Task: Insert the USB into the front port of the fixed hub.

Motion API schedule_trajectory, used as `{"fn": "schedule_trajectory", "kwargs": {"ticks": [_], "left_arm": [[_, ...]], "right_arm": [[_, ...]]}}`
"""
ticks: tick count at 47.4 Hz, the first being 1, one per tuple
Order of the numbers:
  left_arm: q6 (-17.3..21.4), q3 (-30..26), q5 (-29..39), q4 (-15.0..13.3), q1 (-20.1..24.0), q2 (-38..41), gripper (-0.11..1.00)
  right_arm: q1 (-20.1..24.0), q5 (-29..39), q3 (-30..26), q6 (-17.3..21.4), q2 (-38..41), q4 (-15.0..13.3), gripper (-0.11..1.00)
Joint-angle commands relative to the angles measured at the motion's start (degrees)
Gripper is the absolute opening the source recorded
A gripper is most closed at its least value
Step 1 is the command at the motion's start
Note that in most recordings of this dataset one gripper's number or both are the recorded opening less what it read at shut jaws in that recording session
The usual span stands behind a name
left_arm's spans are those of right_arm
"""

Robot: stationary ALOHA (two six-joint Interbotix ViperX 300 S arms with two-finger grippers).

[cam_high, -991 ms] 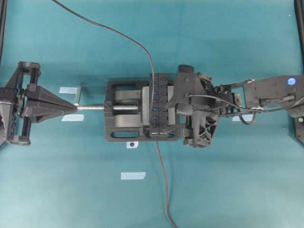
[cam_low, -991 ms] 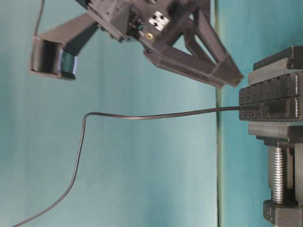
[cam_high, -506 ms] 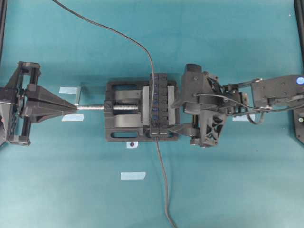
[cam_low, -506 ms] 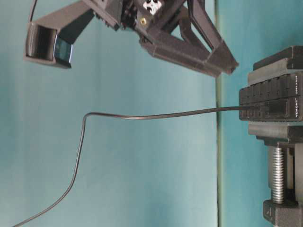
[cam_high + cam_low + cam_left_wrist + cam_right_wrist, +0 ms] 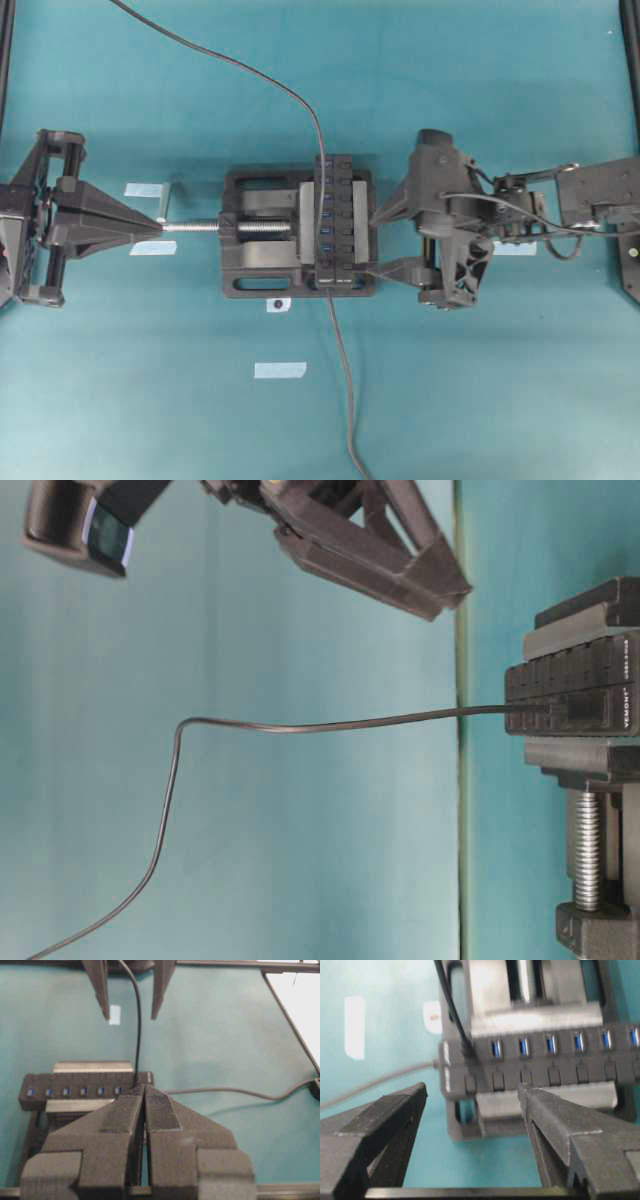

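Black bar of the fixed hub [image 5: 335,222] sits clamped in the vise [image 5: 262,232] at mid-worktop [image 5: 480,400], blue ports in a row. A thin USB cable [image 5: 300,725] is seated in the end port nearest the front edge. My right gripper [image 5: 378,243] is slanted down, just right of the hub, fingers [image 5: 385,1125] spread wide and empty. My left gripper [image 5: 160,226] rests at the vise screw's [image 5: 195,227] tip, fingers [image 5: 162,1110] pressed together, holding nothing I can see.

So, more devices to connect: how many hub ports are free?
6: empty blue ports side by side along the fixed hub, from beside the plugged cable to the far end. None seems hidden.
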Motion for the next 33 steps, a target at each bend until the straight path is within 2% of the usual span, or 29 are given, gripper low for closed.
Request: {"fn": "schedule_trajectory", "kwargs": {"ticks": [1, 9, 33], "left_arm": [[0.00, -0.97, -0.53, 0.09, -0.09, 0.18, 0.00], [0.00, -0.88, -0.53, 0.09, -0.09, 0.18, 0.00], [-0.09, -0.88, -0.62, 0.09, -0.09, 0.18, 0.00]], "right_arm": [[0.18, -2.37, 0.18, 0.53, -1.41, 0.18, 0.76], [0.18, -4.48, 0.70, 0.62, -1.41, 0.26, 0.76], [0.18, -4.39, 1.32, 0.62, -1.41, 0.62, 0.76]]}}
